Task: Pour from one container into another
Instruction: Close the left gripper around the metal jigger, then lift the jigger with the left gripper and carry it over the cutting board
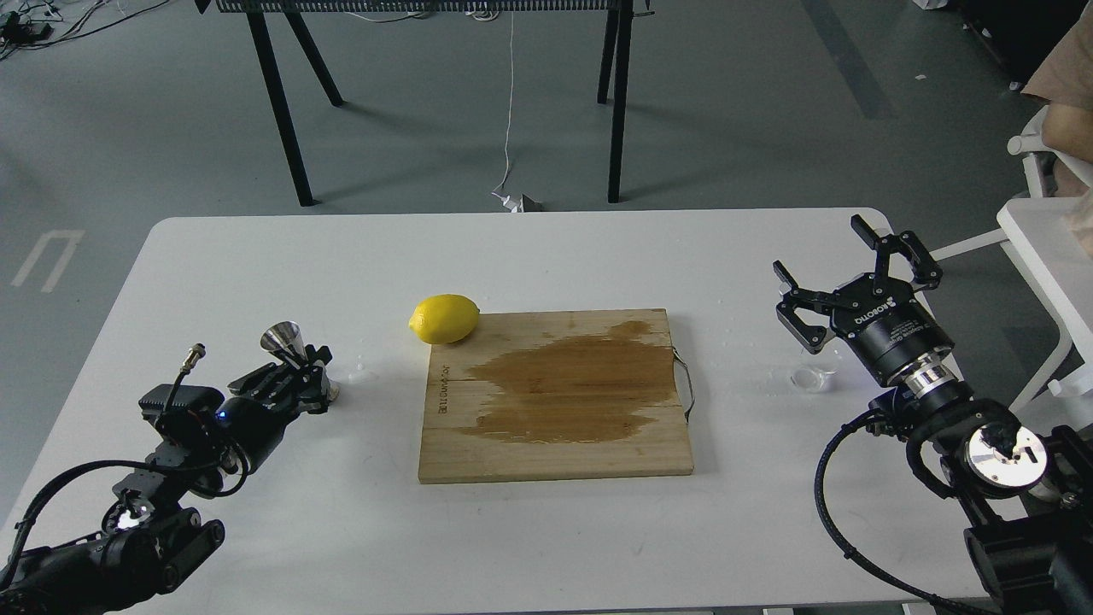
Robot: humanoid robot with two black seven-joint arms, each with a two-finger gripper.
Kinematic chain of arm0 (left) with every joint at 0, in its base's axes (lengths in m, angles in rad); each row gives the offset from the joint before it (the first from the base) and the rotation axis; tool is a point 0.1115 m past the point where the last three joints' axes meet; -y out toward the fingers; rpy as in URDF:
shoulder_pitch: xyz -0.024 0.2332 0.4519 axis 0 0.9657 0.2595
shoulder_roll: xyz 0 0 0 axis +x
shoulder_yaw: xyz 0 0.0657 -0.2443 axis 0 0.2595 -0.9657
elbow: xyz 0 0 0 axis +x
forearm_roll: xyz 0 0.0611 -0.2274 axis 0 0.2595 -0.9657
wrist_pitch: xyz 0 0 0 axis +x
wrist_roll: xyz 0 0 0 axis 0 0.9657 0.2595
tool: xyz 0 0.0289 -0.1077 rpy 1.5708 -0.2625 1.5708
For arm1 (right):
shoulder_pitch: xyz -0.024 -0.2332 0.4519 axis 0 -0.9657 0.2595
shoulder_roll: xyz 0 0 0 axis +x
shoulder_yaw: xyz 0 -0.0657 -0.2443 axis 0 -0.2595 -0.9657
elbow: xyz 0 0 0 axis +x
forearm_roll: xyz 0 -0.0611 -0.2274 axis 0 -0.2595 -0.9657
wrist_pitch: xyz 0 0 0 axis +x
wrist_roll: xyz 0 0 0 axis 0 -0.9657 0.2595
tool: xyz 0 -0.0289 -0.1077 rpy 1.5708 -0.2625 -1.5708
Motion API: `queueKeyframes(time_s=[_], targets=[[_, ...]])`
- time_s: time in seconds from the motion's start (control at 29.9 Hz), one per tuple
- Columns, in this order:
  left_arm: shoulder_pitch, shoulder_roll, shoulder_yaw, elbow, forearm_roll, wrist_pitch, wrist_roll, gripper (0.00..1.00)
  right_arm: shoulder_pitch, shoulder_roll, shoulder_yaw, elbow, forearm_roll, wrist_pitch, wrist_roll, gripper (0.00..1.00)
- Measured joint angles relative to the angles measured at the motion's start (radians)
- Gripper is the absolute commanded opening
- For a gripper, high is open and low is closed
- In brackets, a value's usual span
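Note:
The steel jigger (281,336) stands upright near the table's left side. My left gripper (295,376) reaches up to it from below, one finger on each side of the jigger's middle, its lower end showing past them. The jaws have closed on the metal and grip it. The clear glass cup (811,377) sits on the table at the right. My right gripper (818,248) hovers open just behind and above the cup, holding nothing.
A wooden cutting board (555,444) with a large wet stain lies in the table's middle. A yellow lemon (444,318) rests at its far left corner. Small water drops (359,371) lie right of the jigger. A second white table (1046,256) stands at the right.

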Motion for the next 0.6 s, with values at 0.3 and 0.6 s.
queueKeyframes(time_s=[0.3, 0.6], targets=[[-0.032, 0.007, 0.0, -0.014, -0.001, 0.0, 0.0, 0.12, 0.0, 0.001, 0.0, 0.0, 0.0, 0.0, 0.0, 0.98], [-0.302, 0.12, 0.0, -0.106, -0.001, 0.0, 0.0, 0.13, 0.004, 0.001, 0.002, -0.002, 0.0, 0.0, 0.0, 0.98]])
